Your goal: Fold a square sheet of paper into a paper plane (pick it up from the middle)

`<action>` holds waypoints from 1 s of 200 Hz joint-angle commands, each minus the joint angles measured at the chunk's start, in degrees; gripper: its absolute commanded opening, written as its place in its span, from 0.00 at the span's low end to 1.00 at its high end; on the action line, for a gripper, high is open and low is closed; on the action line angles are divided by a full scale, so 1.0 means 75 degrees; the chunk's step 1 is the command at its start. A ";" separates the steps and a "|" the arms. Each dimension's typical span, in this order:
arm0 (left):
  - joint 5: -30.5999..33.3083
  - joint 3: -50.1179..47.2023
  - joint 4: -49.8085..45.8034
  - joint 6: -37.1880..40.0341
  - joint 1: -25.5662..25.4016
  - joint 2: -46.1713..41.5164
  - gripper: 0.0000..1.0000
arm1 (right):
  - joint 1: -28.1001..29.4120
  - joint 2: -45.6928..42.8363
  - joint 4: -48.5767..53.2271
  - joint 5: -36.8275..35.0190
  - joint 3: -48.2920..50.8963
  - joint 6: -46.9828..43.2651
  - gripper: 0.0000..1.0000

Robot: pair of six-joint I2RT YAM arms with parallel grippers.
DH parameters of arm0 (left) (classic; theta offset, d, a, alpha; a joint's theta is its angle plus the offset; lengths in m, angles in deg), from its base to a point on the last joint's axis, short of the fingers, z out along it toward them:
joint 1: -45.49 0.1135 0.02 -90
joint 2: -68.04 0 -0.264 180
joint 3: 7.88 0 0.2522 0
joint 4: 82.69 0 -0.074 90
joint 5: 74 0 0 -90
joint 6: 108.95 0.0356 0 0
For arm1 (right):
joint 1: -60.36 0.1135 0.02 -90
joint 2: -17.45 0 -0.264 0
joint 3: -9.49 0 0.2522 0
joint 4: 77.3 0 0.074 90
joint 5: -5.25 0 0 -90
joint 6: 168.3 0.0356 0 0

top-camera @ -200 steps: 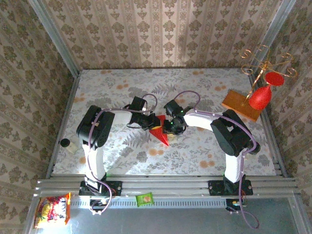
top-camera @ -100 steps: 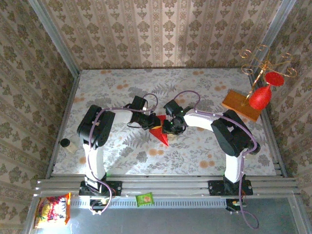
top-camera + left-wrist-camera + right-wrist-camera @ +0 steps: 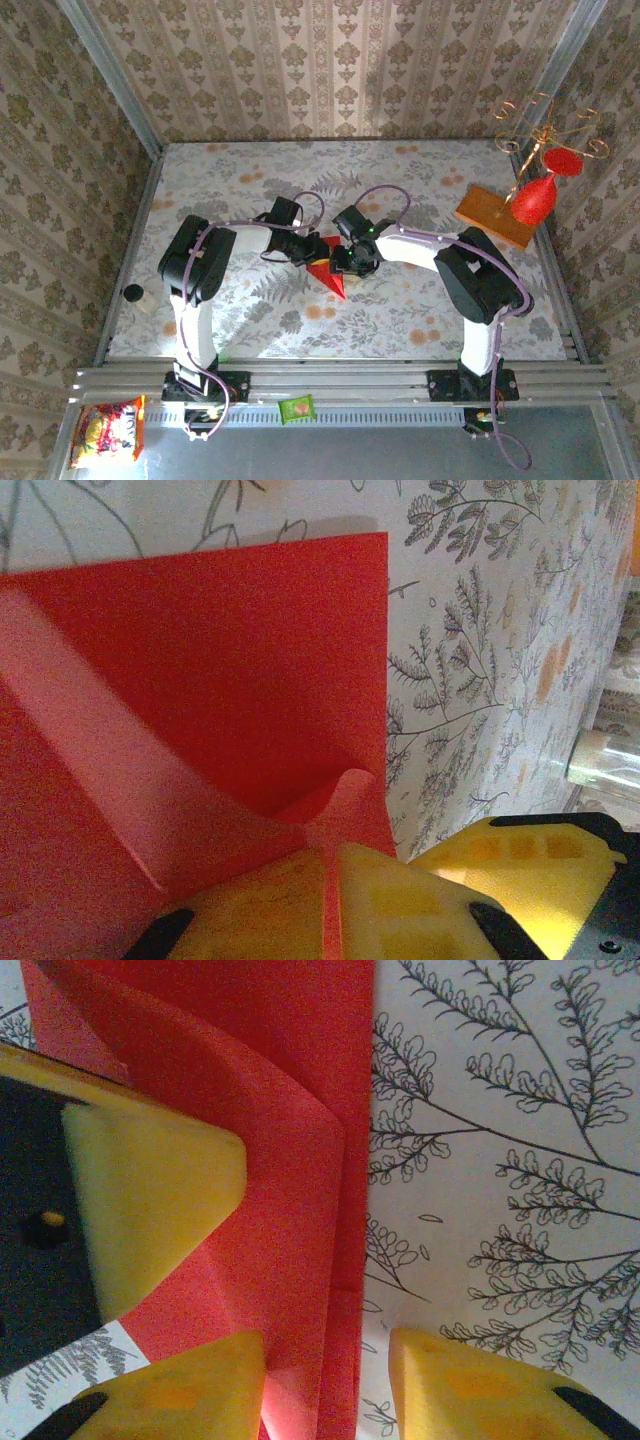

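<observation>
The square sheet of paper (image 3: 328, 272) is a folded bright red pointed shape lying mid-table, tip toward the near edge. My left gripper (image 3: 313, 250) comes at it from the left and is shut on a raised flap; in the left wrist view the red sheet (image 3: 220, 660) runs as a thin strip between the yellow fingers of that gripper (image 3: 330, 900). My right gripper (image 3: 345, 262) sits at the sheet's right side. In the right wrist view this gripper (image 3: 325, 1390) stands open astride the layered folded edge of the paper (image 3: 290, 1160). A left-gripper finger (image 3: 150, 1200) presses on the paper beside it.
An orange-brown wooden board (image 3: 495, 215) with a red goblet ornament (image 3: 533, 200) and gold wire stand (image 3: 545, 125) occupies the far right. A small bottle (image 3: 133, 294) stands at the left edge. Snack packets (image 3: 105, 430) lie below the rail. Patterned walls enclose the table.
The right gripper's jaws have spread apart around the paper's folded edge. The left gripper stays clamped, and the paper has barely shifted.
</observation>
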 commanded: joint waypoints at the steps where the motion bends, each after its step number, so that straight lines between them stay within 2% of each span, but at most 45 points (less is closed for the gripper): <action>1: 0.0345 -0.0072 -0.0508 0.0242 -0.0043 0.0214 0.13 | 0.0052 0.0271 0.0293 0.0008 -0.0243 0.0157 0.38; 58: 0.0312 0.0014 -0.0381 0.0111 -0.0038 0.0014 0.13 | 0.0219 0.0439 0.0438 0.0005 -0.0091 0.0379 0.32; 110: -0.0071 -0.0075 0.0450 -0.0330 -0.0037 -0.0636 0.19 | 0.0434 0.0738 0.0437 -0.0216 0.0061 0.0596 0.28; 200: 0.0068 -0.0368 0.0223 -0.0228 -0.0002 -0.0687 0.19 | 0.0707 0.0954 0.0355 -0.0665 0.0287 0.0972 0.21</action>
